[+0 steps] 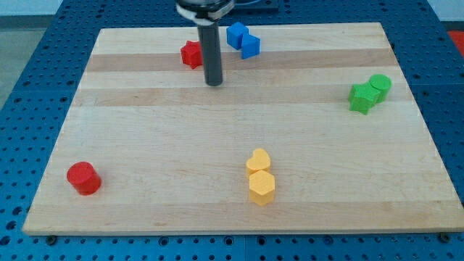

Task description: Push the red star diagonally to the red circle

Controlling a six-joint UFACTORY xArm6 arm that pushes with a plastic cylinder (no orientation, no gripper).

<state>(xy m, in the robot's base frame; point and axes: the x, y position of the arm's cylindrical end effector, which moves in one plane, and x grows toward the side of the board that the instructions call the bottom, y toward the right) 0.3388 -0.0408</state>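
Wooden board (239, 196), pale, banded in lengthwise strips, resting on a blue perforated base (29, 43) that shows on every side; no further room detail visible. Dark rod, descending from the view's top centre, with my tip (214, 83) on the board just to the right of and slightly below the red star; there is no pincer on this rig, so no open or closed state applies. Blue blocks (243, 40), two touching, one a cube and one triangular, near the view's top just right of the rod. Green blocks (368, 93), two touching, one a cylinder, at the view's right edge. Yellow blocks (259, 176), two touching, the upper heart-like and the lower hexagonal, at lower centre. Red circle (83, 177), a short cylinder, alone at the view's lower left. Red star (192, 54), the task's item, near the view's top left of centre, well apart from the red circle. Step in hand, as judged: approach and alignment, with the push not yet started, since the star lies far from its goal. Next move, as judged: the tip needs to pass to the star's upper right side, then drive it down and left along the diagonal toward the red circle.
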